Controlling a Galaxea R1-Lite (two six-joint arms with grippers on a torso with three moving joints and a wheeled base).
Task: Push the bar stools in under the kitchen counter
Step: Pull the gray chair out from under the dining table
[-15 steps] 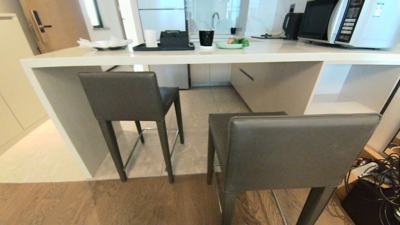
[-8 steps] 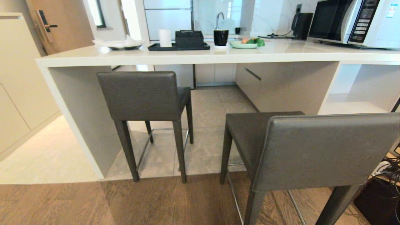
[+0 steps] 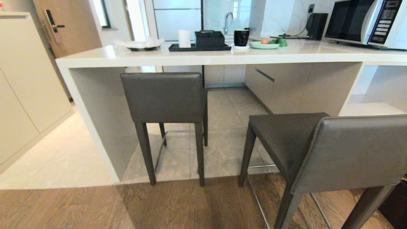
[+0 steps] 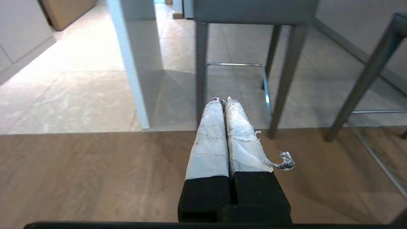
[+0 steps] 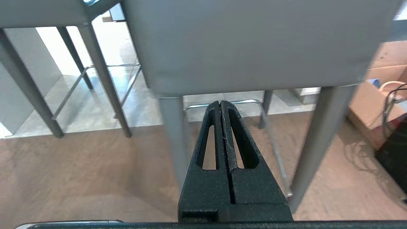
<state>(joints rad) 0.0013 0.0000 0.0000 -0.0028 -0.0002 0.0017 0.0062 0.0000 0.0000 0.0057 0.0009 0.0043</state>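
The kitchen counter (image 3: 222,57) runs across the head view, its thick white top carrying, from its left end towards the right, a plate of white paper (image 3: 141,44), a black tray (image 3: 199,47) with a white roll (image 3: 184,38) and a black box (image 3: 210,38) on it, a black cup (image 3: 241,37), a green plate with fruit (image 3: 264,45), a black kettle (image 3: 316,21) and a microwave (image 3: 365,24) at the right end. Of the 2 bar stools, the left stool (image 3: 163,97) stands close to the counter's left side panel, its seat under the top, its backrest about level with the counter's front edge and its rear legs at the line where the tiles meet the wooden floor (image 3: 79,206). The right stool (image 3: 346,152) stands clear of the counter on the wooden floor, nearer the camera, with its backrest turned this way and angled a little. Neither arm shows in the head view. The left gripper (image 4: 222,101) has its 2 white-wrapped fingers pressed together, holding nothing, low above the wood and pointing at the left stool's legs and footrest. The right gripper (image 5: 221,103) is likewise closed and empty, pointing at the underside of the right stool's backrest, between its rear legs. A cardboard box (image 5: 372,105) and cables (image 5: 389,105) lie on the floor beside that stool.
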